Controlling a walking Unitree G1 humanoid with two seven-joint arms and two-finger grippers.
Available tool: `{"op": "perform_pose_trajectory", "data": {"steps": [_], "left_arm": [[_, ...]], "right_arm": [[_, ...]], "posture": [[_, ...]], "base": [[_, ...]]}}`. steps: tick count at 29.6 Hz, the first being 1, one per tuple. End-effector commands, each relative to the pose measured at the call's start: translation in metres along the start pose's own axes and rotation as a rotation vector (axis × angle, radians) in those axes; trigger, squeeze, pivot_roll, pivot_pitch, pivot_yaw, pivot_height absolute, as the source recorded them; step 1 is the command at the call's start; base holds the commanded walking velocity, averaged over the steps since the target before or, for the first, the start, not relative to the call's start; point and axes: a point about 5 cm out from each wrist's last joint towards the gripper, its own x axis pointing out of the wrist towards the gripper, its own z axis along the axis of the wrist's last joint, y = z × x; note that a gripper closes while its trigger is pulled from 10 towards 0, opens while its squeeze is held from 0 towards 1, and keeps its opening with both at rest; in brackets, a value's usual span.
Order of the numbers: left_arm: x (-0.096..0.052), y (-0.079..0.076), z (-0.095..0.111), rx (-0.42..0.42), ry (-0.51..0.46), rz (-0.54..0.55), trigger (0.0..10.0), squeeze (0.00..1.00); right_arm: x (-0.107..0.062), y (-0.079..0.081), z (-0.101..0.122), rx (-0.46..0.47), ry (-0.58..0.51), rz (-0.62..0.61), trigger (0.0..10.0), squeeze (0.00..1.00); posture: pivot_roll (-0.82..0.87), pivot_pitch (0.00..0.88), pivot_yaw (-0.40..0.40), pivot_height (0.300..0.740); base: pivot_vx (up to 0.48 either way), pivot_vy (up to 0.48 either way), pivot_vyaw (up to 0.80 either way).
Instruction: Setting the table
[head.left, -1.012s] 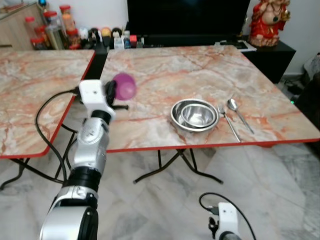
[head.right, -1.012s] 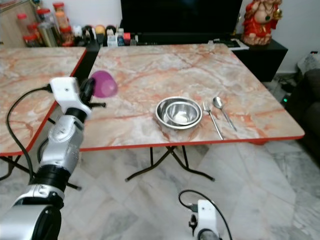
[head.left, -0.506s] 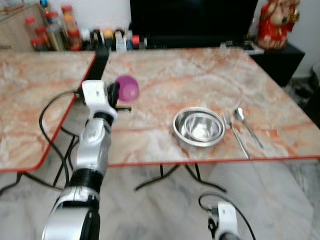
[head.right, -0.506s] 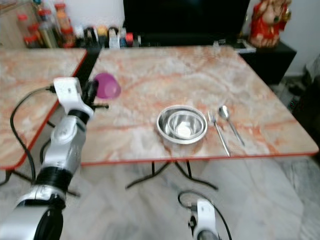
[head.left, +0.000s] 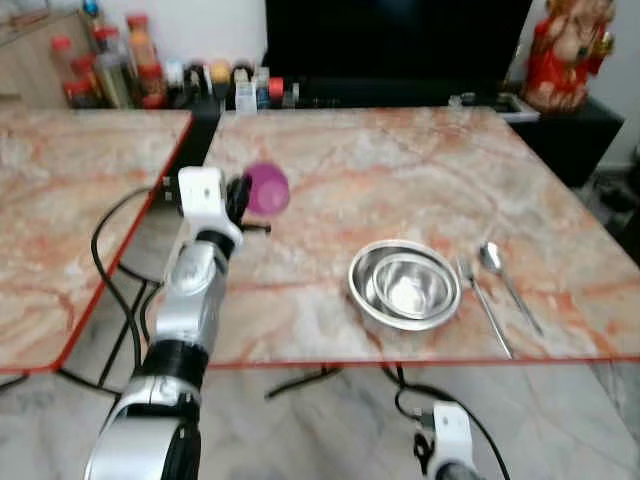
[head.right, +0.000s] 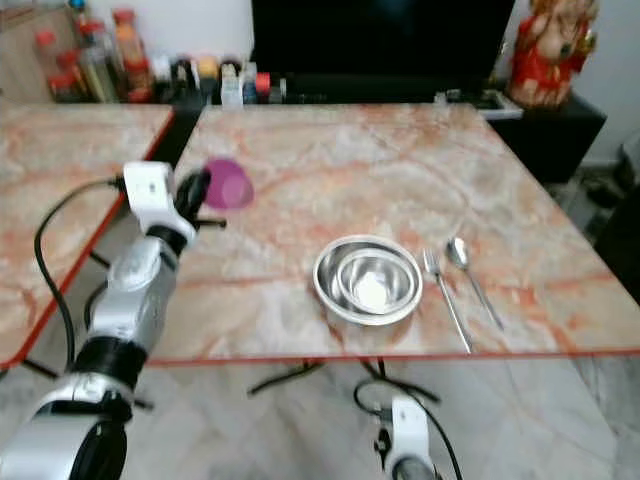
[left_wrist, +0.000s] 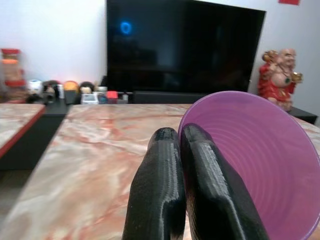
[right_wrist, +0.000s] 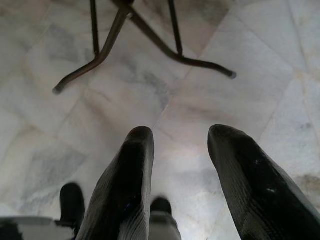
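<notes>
My left gripper (head.left: 243, 197) is raised over the left part of the marble table (head.left: 400, 170) and is shut on the rim of a purple cup (head.left: 267, 189). In the left wrist view the black fingers (left_wrist: 170, 190) pinch the wall of the purple cup (left_wrist: 260, 165), whose mouth faces the camera. Two nested steel bowls (head.left: 405, 285) sit near the table's front edge, with a fork (head.left: 483, 305) and a spoon (head.left: 508, 282) just to their right. My right gripper (right_wrist: 182, 180) hangs low over the floor, open and empty.
A second marble table (head.left: 70, 200) stands to the left, with a narrow gap between the two. Jars and bottles (head.left: 120, 65), a dark TV (head.left: 395, 40) and a red figurine (head.left: 572, 50) line the back. Table legs (right_wrist: 150, 40) stand on the tiled floor.
The camera has moved closer and tilted, shifting the whole scene. My left gripper still holds the purple cup in about the same place over the table's left part.
</notes>
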Motion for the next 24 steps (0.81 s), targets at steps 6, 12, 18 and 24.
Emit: {"op": "perform_pose_trajectory", "data": {"steps": [6, 12, 18, 24], "left_arm": [[0.000, -0.022, -0.013, -0.063, 0.075, -0.090, 10.0, 0.00], [-0.005, -0.029, -0.029, -0.067, 0.188, -0.122, 10.0, 0.00], [-0.010, -0.039, -0.041, -0.064, 0.318, -0.204, 10.0, 0.00], [-0.006, -0.045, -0.035, -0.071, 0.328, -0.219, 10.0, 0.00]], "right_arm": [[-0.001, -0.009, -0.003, 0.003, 0.001, -0.020, 10.0, 0.00], [-0.002, -0.010, -0.005, 0.001, 0.002, -0.021, 10.0, 0.00], [-0.002, -0.012, -0.005, -0.001, 0.002, -0.024, 10.0, 0.00], [-0.001, -0.011, -0.003, -0.003, -0.003, -0.022, 10.0, 0.00]], "posture": [[0.05, 0.000, -0.024, 0.740], [0.05, 0.000, -0.030, 0.740], [0.05, 0.000, -0.032, 0.740], [0.05, 0.000, -0.032, 0.740]], "base": [[0.272, 0.000, 0.00], [0.000, 0.000, 0.00], [0.000, 0.000, 0.00], [0.000, 0.000, 0.00]]}}
